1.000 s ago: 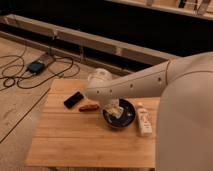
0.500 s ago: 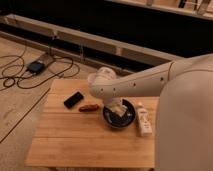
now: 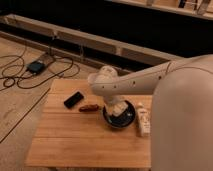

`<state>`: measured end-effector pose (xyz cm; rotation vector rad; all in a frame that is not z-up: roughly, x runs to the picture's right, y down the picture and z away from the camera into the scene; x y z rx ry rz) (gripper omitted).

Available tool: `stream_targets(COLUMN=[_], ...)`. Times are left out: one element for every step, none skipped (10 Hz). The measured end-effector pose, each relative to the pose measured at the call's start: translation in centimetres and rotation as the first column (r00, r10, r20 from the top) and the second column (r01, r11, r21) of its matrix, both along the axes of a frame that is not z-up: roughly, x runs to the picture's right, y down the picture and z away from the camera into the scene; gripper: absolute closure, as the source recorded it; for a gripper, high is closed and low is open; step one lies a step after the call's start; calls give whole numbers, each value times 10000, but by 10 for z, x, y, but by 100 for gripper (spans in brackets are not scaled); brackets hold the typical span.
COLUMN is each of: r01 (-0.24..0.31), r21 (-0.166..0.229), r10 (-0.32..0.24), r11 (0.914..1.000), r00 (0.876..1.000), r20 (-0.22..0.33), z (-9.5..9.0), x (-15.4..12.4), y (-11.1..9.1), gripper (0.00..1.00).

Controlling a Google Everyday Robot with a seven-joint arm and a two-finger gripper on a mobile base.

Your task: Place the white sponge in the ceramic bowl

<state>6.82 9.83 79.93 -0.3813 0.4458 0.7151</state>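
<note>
You are looking down at a light wooden counter (image 3: pixel 75 137) standing on a pale floor, with dark shelving running behind it.

1. On the floor at far left, a small dark box (image 3: pixel 36 66) is sitting among loose black cables (image 3: pixel 17 75).
2. On the counter's left part, a flat black rectangular device (image 3: pixel 73 99) is lying at an angle. Just to its right, apart from it, a small reddish-brown object (image 3: pixel 90 108) is lying flat.
3. Right of centre, the ceramic bowl (image 3: pixel 127 120) is sitting upright on the counter, dark and glossy.
4. The white arm is reaching in from the right, and its end effector (image 3: pixel 116 107) is pointing down over the bowl's left half. You cannot tell how far it is spread.
5. The white sponge (image 3: pixel 120 110) is showing as a pale block at the tip of the end effector, inside the bowl's outline. You cannot tell whether it is gripped or resting in the bowl.
6. Just right of the bowl, a white bottle is lying on the counter.
</note>
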Motion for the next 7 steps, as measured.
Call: stream_targets(r01=[36, 83, 139, 199, 222, 221, 221], r21=[3, 8, 33, 57, 65, 68, 68], r10=[-36, -83, -139, -199, -223, -222, -222], r11=[10000, 10000, 9999, 9998, 9997, 9997, 9997], r00=[10000, 10000, 9999, 9998, 9997, 9997, 9997], r20=[-1, -21, -20, 54, 97, 95, 96], z=[0, -1, -3, -5, -6, -6, -6], x=[0, 1, 1, -2, -4, -4, -4], y=[-3, -6, -10, -14, -15, -15, -15], gripper=[20, 20, 20, 20, 20, 20, 20])
